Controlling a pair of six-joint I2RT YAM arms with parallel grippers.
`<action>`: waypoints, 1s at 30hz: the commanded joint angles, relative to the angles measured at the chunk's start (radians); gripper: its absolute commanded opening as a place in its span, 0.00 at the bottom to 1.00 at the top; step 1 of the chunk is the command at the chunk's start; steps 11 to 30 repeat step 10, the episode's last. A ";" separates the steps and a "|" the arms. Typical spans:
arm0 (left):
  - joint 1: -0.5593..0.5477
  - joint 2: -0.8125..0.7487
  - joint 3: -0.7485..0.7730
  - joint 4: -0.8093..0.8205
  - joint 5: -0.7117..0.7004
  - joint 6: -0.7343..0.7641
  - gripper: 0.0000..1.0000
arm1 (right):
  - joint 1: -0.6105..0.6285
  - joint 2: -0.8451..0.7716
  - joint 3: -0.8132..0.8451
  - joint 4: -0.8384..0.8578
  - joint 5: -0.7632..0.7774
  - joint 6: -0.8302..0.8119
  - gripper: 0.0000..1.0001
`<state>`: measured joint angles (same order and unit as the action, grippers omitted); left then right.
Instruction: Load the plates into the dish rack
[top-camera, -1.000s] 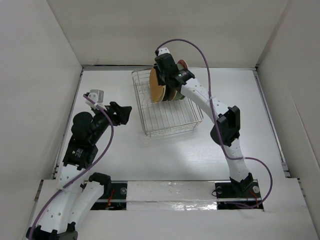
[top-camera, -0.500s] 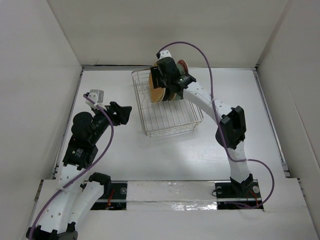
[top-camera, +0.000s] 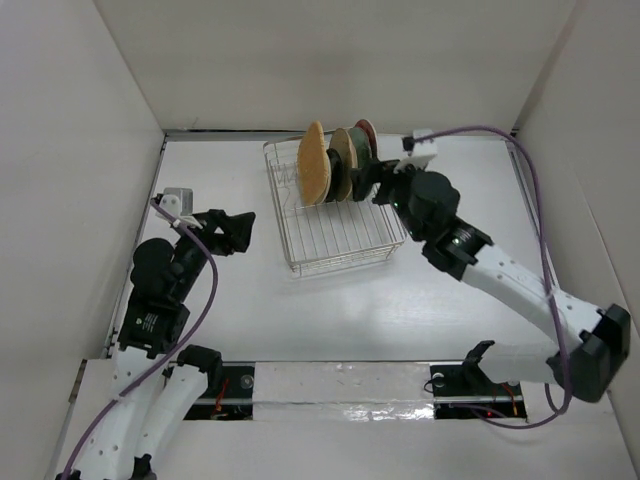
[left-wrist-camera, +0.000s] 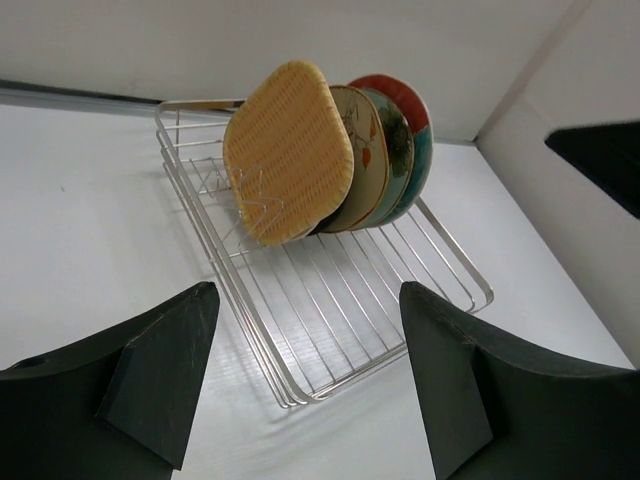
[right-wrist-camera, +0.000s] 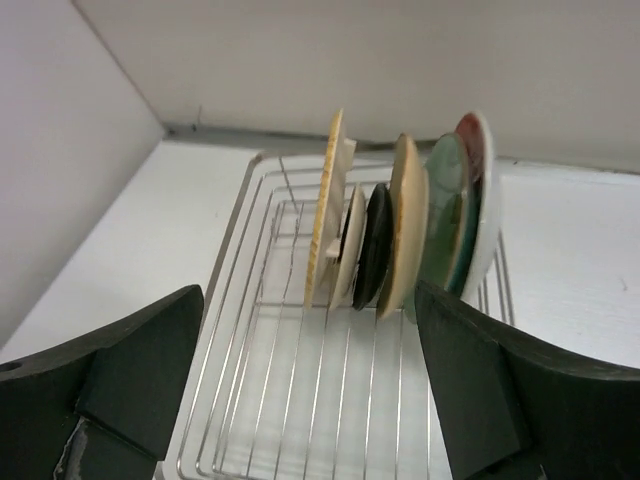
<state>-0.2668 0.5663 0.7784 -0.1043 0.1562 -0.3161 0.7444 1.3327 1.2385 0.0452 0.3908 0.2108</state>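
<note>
We see rack (top-camera: 340, 240) on tabletop (top-camera: 300, 320), six plates standing on edge in rack's far half. Row from rack's left side to right: orange plate (top-camera: 314, 176), pale yellow plate (right-wrist-camera: 350, 250), black plate (right-wrist-camera: 377, 245), cream floral plate (left-wrist-camera: 362, 160), teal plate (left-wrist-camera: 405, 150), red plate (top-camera: 367, 130). Right pincer (right-wrist-camera: 308, 290) released, holding nothing, just off rack's right edge, facing plates. Left pincer (top-camera: 243, 230) released, holding nothing, left of rack, apart from it.
</note>
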 joint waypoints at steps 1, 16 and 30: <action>0.000 -0.040 -0.004 0.052 -0.030 -0.006 0.70 | 0.003 -0.139 -0.220 0.202 0.114 0.045 0.91; 0.000 -0.048 -0.008 0.066 -0.050 -0.024 0.72 | -0.065 -0.418 -0.442 0.093 0.122 0.102 0.91; 0.000 -0.048 -0.008 0.066 -0.050 -0.024 0.72 | -0.065 -0.418 -0.442 0.093 0.122 0.102 0.91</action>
